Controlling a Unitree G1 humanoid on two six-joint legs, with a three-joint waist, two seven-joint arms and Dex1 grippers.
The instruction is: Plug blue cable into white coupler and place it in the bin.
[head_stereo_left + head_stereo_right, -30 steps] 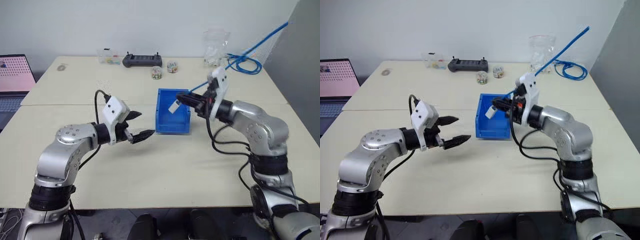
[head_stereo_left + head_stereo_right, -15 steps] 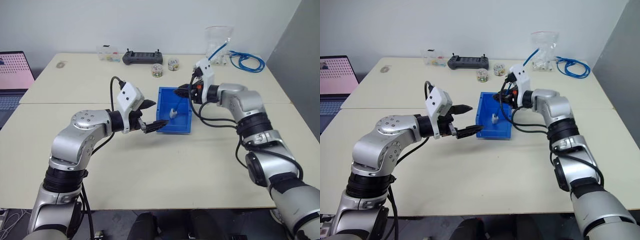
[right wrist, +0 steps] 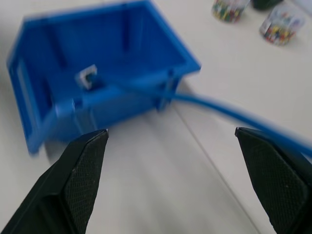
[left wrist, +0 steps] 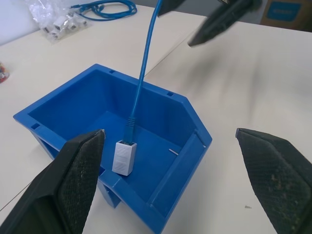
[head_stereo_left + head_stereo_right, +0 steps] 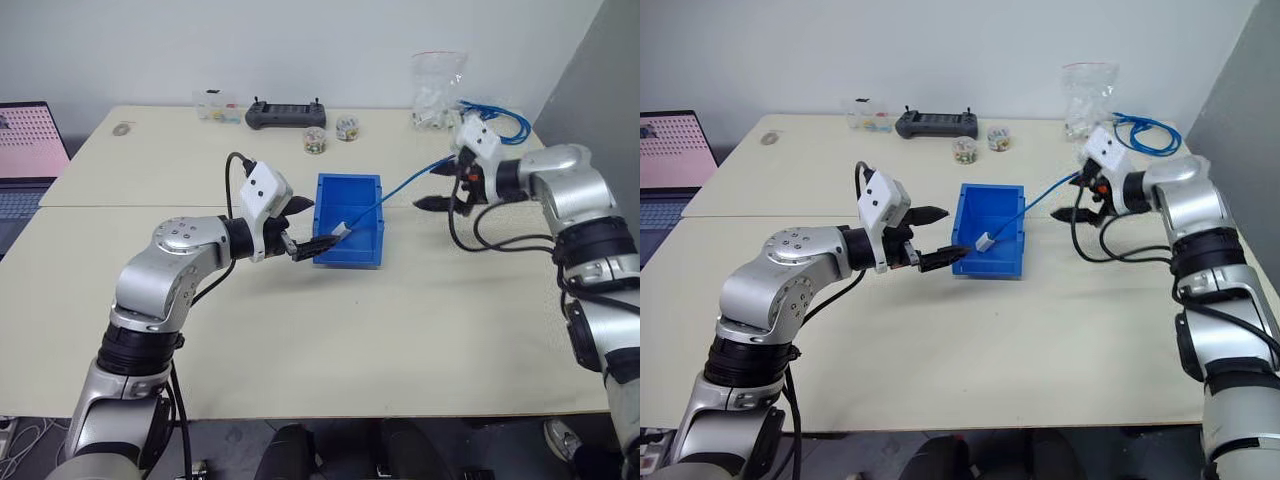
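The blue bin [image 5: 349, 183] stands at the table's middle. Inside it rests the white coupler [image 4: 123, 157], and the blue cable [image 5: 396, 186] is plugged into its top. From there the cable rises over the bin's right rim toward my right gripper [image 5: 428, 187]. That gripper hangs open to the right of the bin, and the cable's far end passes by its fingers [image 3: 78, 180] without being pinched. My left gripper [image 5: 320, 224] is open at the bin's left wall, with nothing between its fingers [image 4: 73, 180].
At the table's back are a black controller [image 5: 285, 117], two small jars [image 5: 313, 142], a clear box [image 5: 210, 105], a clear bag of white parts [image 5: 435, 95] and a coiled blue cable bundle [image 5: 497, 121]. A laptop [image 5: 28, 150] sits far left.
My right gripper has opened and swung right, away from the bin. The coupler with its cable has dropped from it into the bin. My left gripper stays open by the bin's left wall.
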